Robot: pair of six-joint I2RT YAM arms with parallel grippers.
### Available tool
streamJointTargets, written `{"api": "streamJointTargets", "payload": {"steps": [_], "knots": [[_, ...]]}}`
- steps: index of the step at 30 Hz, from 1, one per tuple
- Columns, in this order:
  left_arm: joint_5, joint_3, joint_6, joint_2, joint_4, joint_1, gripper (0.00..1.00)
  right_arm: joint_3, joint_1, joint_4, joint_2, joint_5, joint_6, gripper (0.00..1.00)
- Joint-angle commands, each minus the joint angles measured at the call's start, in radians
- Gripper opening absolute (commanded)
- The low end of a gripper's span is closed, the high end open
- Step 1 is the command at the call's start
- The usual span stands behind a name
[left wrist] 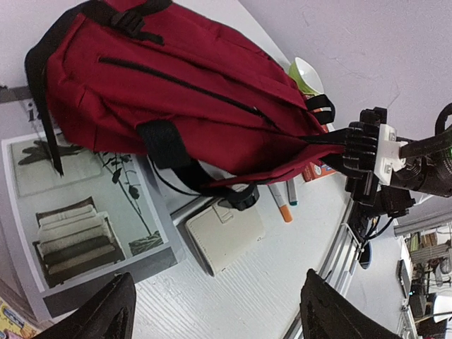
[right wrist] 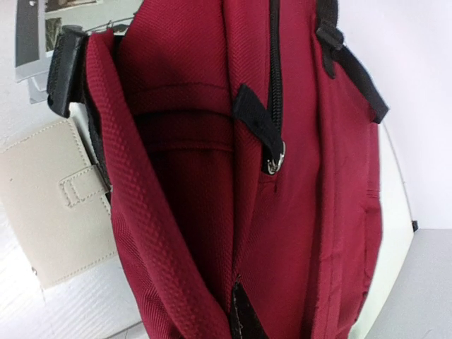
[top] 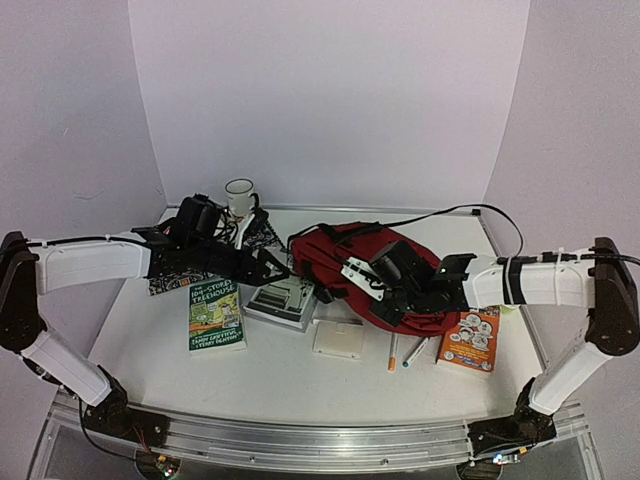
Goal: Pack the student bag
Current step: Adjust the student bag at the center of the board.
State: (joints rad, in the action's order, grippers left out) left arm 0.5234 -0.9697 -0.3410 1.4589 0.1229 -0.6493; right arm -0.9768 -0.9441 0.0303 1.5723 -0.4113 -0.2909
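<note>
The student bag (top: 345, 250), a dark red backpack with black straps, lies in the middle of the table. It fills the right wrist view (right wrist: 191, 212) and shows in the left wrist view (left wrist: 176, 99). My right gripper (top: 372, 283) is shut on the bag's near edge fabric; one black fingertip (right wrist: 244, 318) shows against the cloth, and that gripper shows in the left wrist view (left wrist: 360, 152) pulling the edge. My left gripper (top: 275, 270) is open and empty (left wrist: 219, 318), above the table to the left of the bag.
A grey photo book (top: 283, 300) and a cream wallet (top: 338, 340) lie in front of the bag. A green Treehouse book (top: 216, 315) is at left, an orange book (top: 470, 340) at right, two pens (top: 393, 352) between. A mug (top: 240, 197) stands at the back.
</note>
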Motion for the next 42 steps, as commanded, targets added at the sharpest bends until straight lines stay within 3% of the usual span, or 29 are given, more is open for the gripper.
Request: {"api": "streamJointTargets", "payload": {"steps": [1,5,9,13,24,32,36,42], "knots": [[0.012,-0.104,0.008,-0.006,-0.017,-0.010,0.76,0.032,-0.039,0.069,-0.083,-0.025,-0.078,0.00],[0.014,-0.128,0.013,-0.004,0.003,-0.014,0.70,0.043,-0.051,0.050,-0.080,-0.008,-0.072,0.09],[0.028,-0.135,0.013,0.028,0.016,-0.032,0.65,0.077,-0.051,0.046,-0.067,0.009,-0.005,0.35],[0.024,-0.163,0.025,0.077,0.033,-0.064,0.63,0.089,-0.051,0.019,-0.075,0.058,0.094,0.52],[-0.028,-0.284,0.084,0.215,0.109,-0.134,0.55,0.169,-0.052,0.005,-0.176,0.253,0.343,0.63],[-0.063,-0.323,0.103,0.253,0.146,-0.169,0.52,0.178,-0.053,-0.044,-0.174,0.396,0.432,0.77],[-0.076,-0.329,0.110,0.260,0.156,-0.181,0.50,0.180,-0.057,-0.070,-0.186,0.367,0.462,0.77],[-0.119,-0.357,0.132,0.290,0.177,-0.224,0.46,0.175,-0.057,-0.064,-0.293,0.150,0.561,0.86]]}}
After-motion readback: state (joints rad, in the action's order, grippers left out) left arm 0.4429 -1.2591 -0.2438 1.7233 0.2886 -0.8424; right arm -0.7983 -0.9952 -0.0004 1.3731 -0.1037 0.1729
